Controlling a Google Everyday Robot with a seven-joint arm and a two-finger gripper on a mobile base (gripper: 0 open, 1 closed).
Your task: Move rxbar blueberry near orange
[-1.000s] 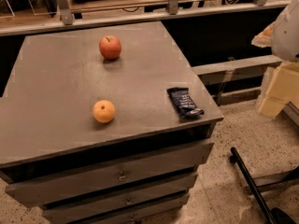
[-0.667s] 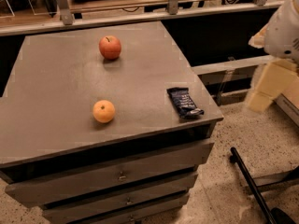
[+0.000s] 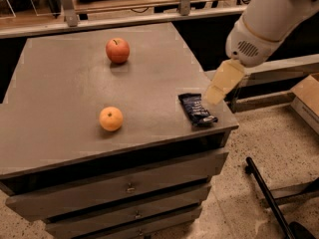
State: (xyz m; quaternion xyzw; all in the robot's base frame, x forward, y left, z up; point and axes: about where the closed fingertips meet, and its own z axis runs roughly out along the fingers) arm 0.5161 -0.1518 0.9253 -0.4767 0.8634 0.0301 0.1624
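The rxbar blueberry (image 3: pixel 197 109) is a dark navy foil bar lying flat near the right front corner of the grey cabinet top (image 3: pixel 65 88). The orange (image 3: pixel 110 119) sits to its left, toward the front middle, well apart from the bar. My gripper (image 3: pixel 223 82) comes in from the upper right on a white arm. Its cream-coloured fingers (image 3: pixel 224 81) point down-left, with the tip still well above the bar and just to its right.
A red apple (image 3: pixel 117 50) stands at the back middle of the top. The cabinet has drawers (image 3: pixel 124 188) below. A wooden rail (image 3: pixel 149 14) runs behind it. A black rod (image 3: pixel 266 198) lies on the speckled floor at the right.
My arm has swung in from the right edge of view toward the left and down, bringing the gripper nearer the bar. The bar, orange and apple have not moved.
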